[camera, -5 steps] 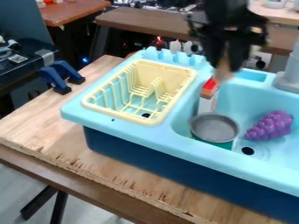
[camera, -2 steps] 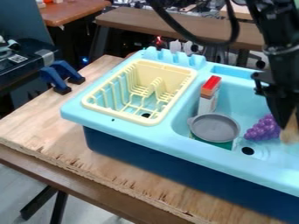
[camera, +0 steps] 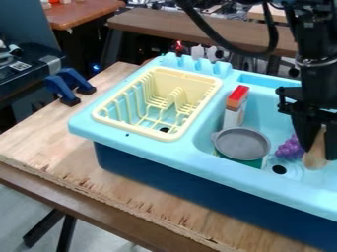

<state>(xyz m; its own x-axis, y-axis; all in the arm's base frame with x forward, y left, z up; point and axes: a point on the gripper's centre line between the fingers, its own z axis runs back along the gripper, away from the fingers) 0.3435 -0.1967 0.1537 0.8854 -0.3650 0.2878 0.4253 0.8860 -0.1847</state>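
Object (camera: 315, 157): pale tan, smooth-looking, rounded lower end, upper part hidden | black fingers (camera: 304, 132) clasped around it | beside purple grapes (camera: 287, 149), over light-blue sink (camera: 266, 110)

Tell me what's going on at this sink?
The robot's gripper is down in the light-blue toy sink, holding a tan, wooden-looking object beside the purple toy grapes. A gray pan and a red-topped box are in the same basin, left of the grapes in view. The cream dish rack sits alongside the basin.
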